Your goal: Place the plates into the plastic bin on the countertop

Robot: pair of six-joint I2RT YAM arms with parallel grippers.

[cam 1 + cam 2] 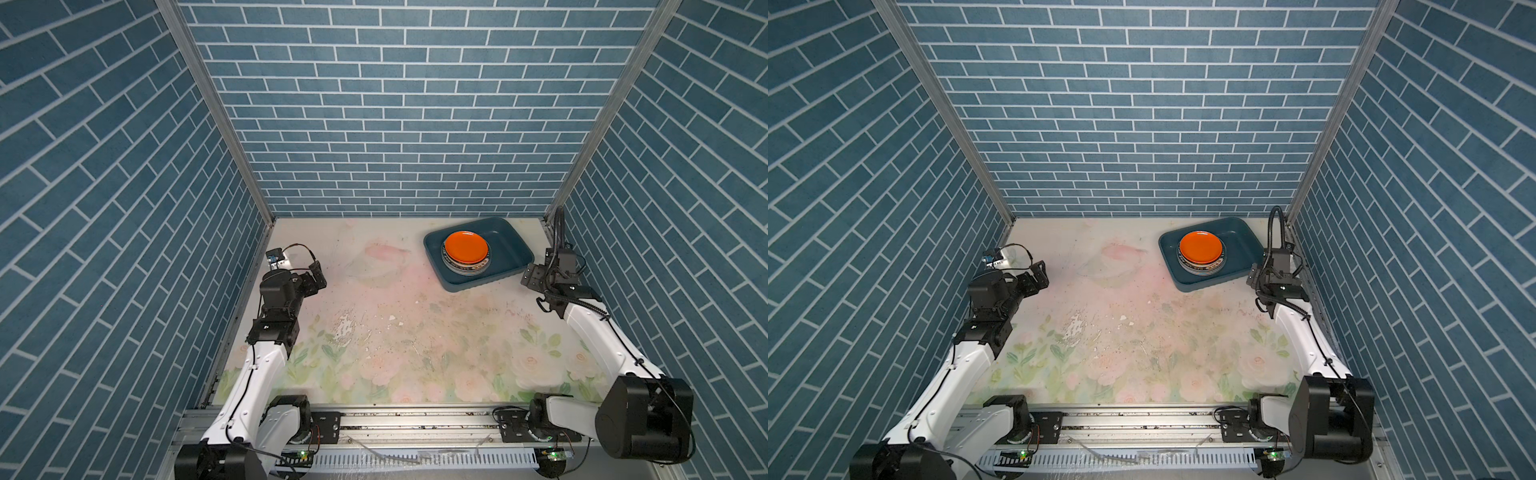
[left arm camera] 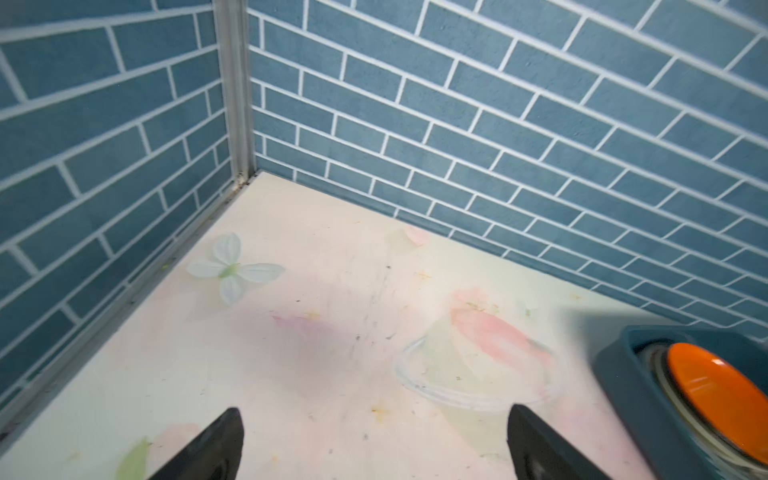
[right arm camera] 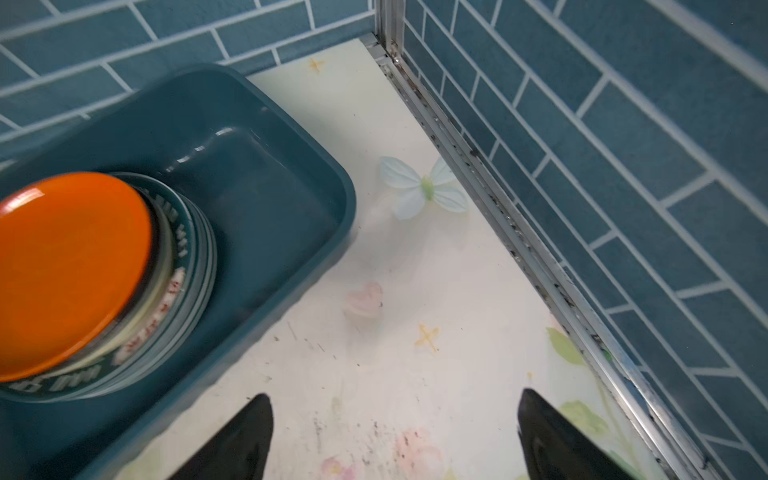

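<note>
The plates [image 1: 465,251] [image 1: 1201,248] are stacked in the left half of the dark teal plastic bin [image 1: 509,245] [image 1: 1241,245], a plain orange one on top. The bin stands at the back right of the flowered countertop [image 1: 395,332] [image 1: 1133,332]. In the right wrist view the stack of plates [image 3: 70,270] shows teal lettered rims under the orange plate, inside the bin [image 3: 266,199]. My right gripper [image 1: 532,276] [image 3: 395,436] hangs open and empty just right of the bin's near corner. My left gripper [image 1: 318,276] [image 2: 374,444] is open and empty at the far left, well away from the bin [image 2: 623,374].
Blue brick-patterned walls [image 1: 395,124] close in the back and both sides. A metal rail [image 1: 395,419] runs along the front edge with both arm bases on it. Scuffed, chipped patches [image 1: 345,328] mark the middle of the countertop.
</note>
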